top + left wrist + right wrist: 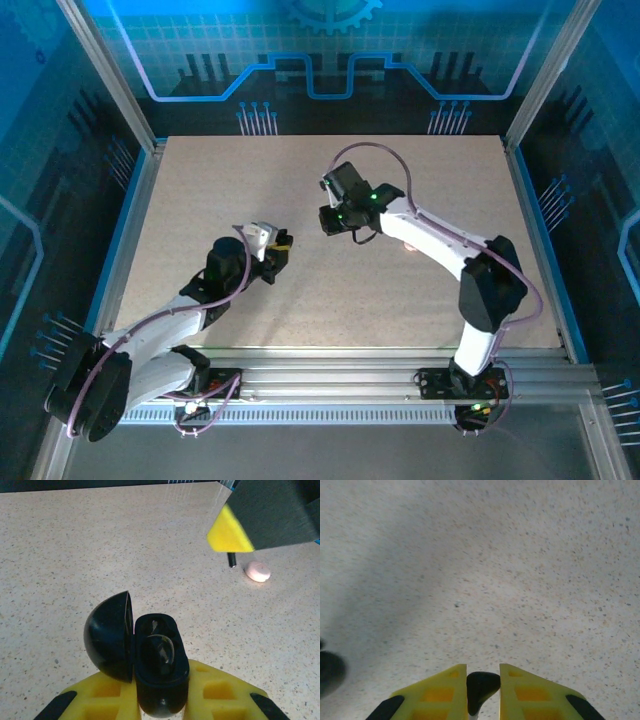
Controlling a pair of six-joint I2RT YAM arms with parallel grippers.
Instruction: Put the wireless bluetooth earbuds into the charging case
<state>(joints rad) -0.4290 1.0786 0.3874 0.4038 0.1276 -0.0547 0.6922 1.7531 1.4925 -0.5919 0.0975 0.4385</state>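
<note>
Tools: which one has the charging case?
The left tool, shut on the black charging case, lid open. The right tool instead pinches a black earbud.

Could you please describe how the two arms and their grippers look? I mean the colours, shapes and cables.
The left arm and right arm have white shells with black joints, and a pale lilac cable runs along each. Small green lights glow at the right wrist. The left gripper and right gripper have yellow fingers with rectangular recesses and black outer corners.
</note>
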